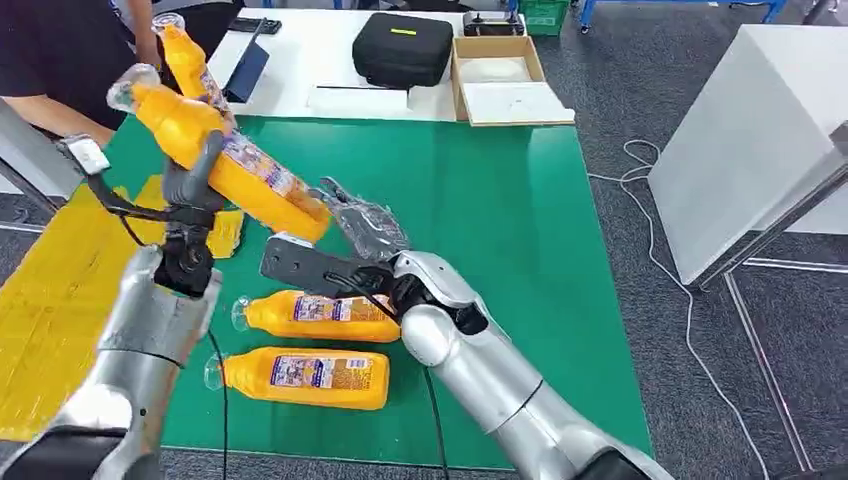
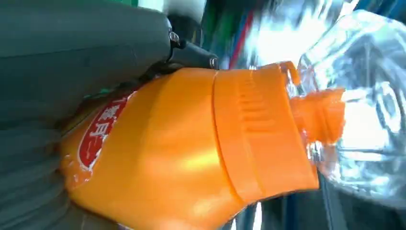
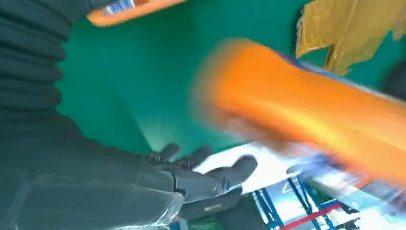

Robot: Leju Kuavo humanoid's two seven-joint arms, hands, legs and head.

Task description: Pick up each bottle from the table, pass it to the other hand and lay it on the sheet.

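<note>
Your left hand (image 1: 192, 178) grips the raised bottle (image 1: 225, 160) near its neck, base angled toward four o'clock now that your right hand (image 1: 365, 228) has let go of it; that hand's fingers are spread, holding nothing. The yellow sheet (image 1: 50, 300) waits at nine o'clock.

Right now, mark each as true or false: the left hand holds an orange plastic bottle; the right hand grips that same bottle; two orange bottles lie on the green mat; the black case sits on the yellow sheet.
1. The left hand holds an orange plastic bottle raised above the table: true.
2. The right hand grips that bottle: false, its fingers are spread open beside the bottle's base.
3. Two orange bottles lie on the green mat: true.
4. The black case sits on the yellow sheet: false, it sits on the white table.
</note>
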